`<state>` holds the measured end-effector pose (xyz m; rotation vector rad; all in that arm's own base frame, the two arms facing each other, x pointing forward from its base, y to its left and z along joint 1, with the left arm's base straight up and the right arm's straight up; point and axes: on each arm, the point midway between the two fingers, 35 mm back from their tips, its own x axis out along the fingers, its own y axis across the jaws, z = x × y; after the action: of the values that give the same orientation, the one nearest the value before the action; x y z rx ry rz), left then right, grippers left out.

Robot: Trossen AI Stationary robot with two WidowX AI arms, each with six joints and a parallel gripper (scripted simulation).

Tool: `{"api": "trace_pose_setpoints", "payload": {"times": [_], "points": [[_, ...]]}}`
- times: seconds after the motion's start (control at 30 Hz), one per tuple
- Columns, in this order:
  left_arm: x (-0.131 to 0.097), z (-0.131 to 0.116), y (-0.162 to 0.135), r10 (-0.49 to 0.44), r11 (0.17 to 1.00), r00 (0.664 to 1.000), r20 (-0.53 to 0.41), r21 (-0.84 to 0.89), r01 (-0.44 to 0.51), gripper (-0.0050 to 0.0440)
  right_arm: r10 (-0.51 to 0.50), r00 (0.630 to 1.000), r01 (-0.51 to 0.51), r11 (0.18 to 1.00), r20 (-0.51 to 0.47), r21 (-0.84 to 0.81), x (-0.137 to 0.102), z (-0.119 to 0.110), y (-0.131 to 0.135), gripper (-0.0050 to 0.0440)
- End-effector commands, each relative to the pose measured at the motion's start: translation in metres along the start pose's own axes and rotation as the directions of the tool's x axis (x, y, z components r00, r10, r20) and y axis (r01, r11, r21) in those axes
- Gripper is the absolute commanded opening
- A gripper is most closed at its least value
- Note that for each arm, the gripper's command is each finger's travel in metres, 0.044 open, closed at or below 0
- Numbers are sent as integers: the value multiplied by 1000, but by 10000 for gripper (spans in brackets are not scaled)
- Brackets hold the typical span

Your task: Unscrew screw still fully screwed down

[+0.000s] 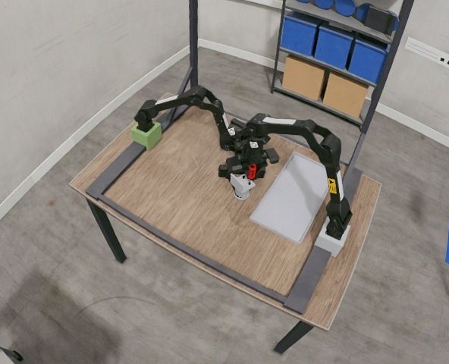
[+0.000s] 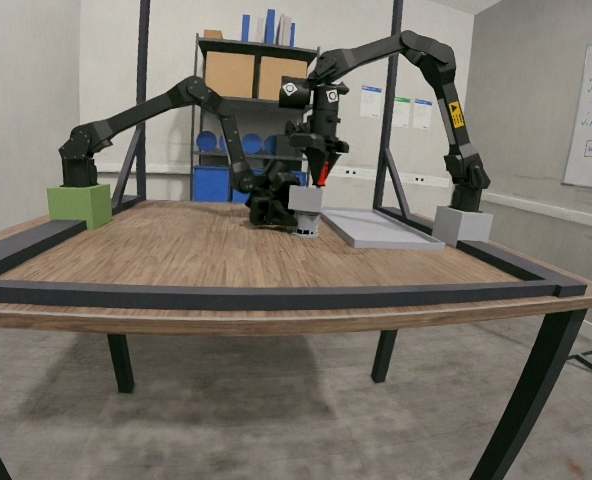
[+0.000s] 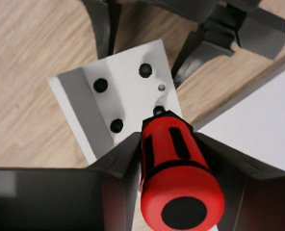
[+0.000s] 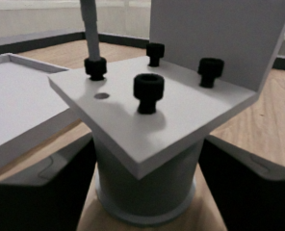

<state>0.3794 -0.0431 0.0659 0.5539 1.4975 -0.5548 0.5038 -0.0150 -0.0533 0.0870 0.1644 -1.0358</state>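
Note:
The joint module point(image 1: 241, 194) point(image 2: 307, 225) point(image 4: 147, 192) stands upright, the light grey bracket point(image 2: 305, 198) point(image 3: 125, 98) point(image 4: 181, 93) on top. My right gripper point(image 4: 146, 138) point(image 3: 132, 91) is shut on the module below the bracket plate. My left gripper point(image 2: 321, 179) point(image 3: 166, 139) is shut on the red and black screwdriver point(image 1: 252, 171) point(image 3: 164, 140) point(image 4: 90, 29), above the plate. Its tip is at one black screw point(image 4: 95, 68); whether it is seated is hidden. That screw shows a shorter neck than the other screws point(image 4: 148, 91) point(image 4: 211, 72) point(image 4: 155, 53), which stand raised.
A shallow grey tray point(image 1: 281, 207) point(image 2: 384, 232) point(image 4: 22, 106) lies close beside the module. The two arms cross close together above and behind it. A dark frame point(image 1: 189, 250) point(image 2: 265, 298) runs round the wooden table point(image 1: 170, 188).

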Motion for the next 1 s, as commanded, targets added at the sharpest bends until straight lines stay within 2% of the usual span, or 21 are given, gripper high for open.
{"api": "trace_pose_setpoints", "payload": {"times": [0.0,0.23,0.4,0.6,0.77,0.97], "points": [[-9,2,3,19,985,1000,17,-172,-16,130,0,1000,0,999,12,35,2,15,5,245],[-9,2,3,18,968,1000,17,-252,-14,130,0,1000,0,999,12,35,2,15,5,245],[-8,2,3,17,895,1000,16,-446,-8,130,0,1000,0,999,12,35,2,15,5,245],[-8,2,3,15,758,1000,15,-652,-2,130,0,1000,0,999,12,35,2,15,5,245],[-7,2,3,15,758,1000,14,-652,-2,130,0,1000,0,999,12,35,2,15,5,245],[-7,2,3,13,575,1000,15,-818,4,130,0,1000,0,999,12,35,2,15,5,245]]}}
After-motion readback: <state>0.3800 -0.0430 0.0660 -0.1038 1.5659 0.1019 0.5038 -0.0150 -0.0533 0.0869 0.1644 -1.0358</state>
